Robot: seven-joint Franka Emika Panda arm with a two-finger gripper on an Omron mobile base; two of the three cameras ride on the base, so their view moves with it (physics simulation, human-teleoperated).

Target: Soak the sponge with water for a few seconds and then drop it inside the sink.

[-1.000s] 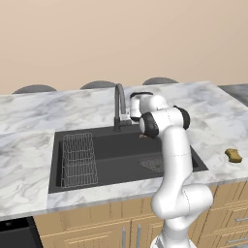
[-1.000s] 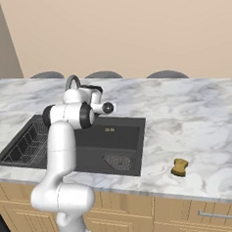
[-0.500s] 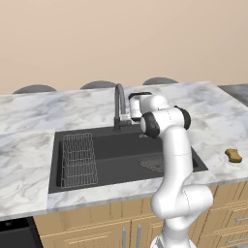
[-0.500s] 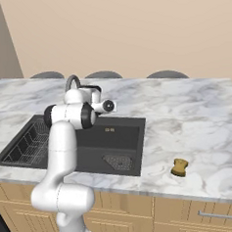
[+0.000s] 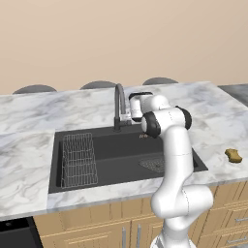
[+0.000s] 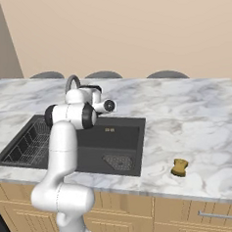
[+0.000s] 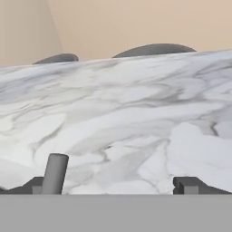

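hand view shows the claw spread wide and empty beside the faucet lever; base views show the sponge on the desk, and the sink holding a wire rack.

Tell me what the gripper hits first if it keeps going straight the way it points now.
Probably the marble countertop behind the sink. The open gripper looks across that bare marble, with only the grey faucet post beside its left fingertip. Depth is hard to judge, so it might skim over the marble.
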